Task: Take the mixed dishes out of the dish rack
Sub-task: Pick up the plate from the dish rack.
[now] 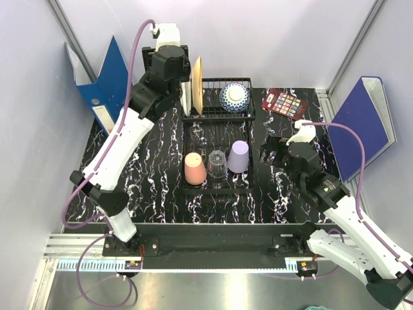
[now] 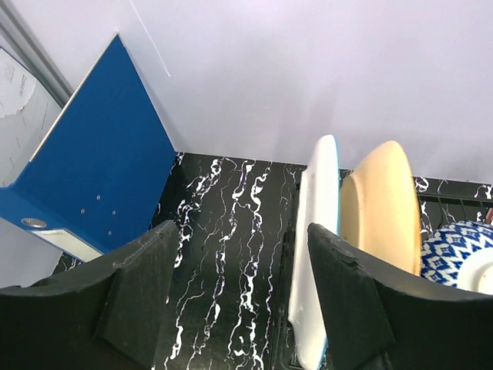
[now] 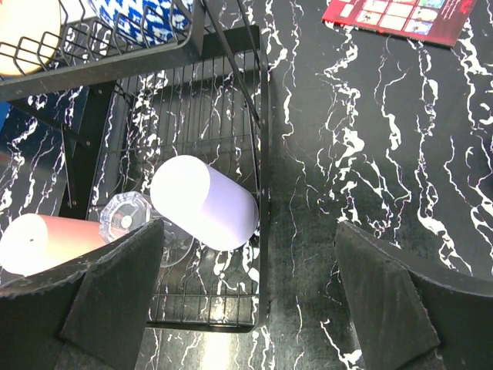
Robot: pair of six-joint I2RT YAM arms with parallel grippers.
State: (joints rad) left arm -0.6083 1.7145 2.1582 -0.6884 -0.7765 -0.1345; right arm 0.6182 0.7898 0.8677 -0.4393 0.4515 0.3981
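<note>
The black wire dish rack (image 1: 218, 187) stands mid-table. In its raised back section, a white plate (image 1: 186, 98) and a cream plate (image 1: 197, 84) stand on edge beside a blue-and-white bowl (image 1: 235, 97). On its flat part sit upside-down salmon (image 1: 195, 168), clear glass (image 1: 217, 164) and lavender (image 1: 239, 156) cups. My left gripper (image 1: 175, 89) is open just left of the white plate (image 2: 317, 223); its right finger (image 2: 350, 304) is at the plate's rim. My right gripper (image 1: 271, 150) is open and empty, right of the lavender cup (image 3: 204, 202) and above the rack's right rim (image 3: 263, 193).
A dark red palette (image 1: 286, 103) lies at the back right. Blue binders lean on the left wall (image 1: 106, 77) and the right wall (image 1: 361, 123). Bare marbled table (image 3: 370, 154) lies right of the rack.
</note>
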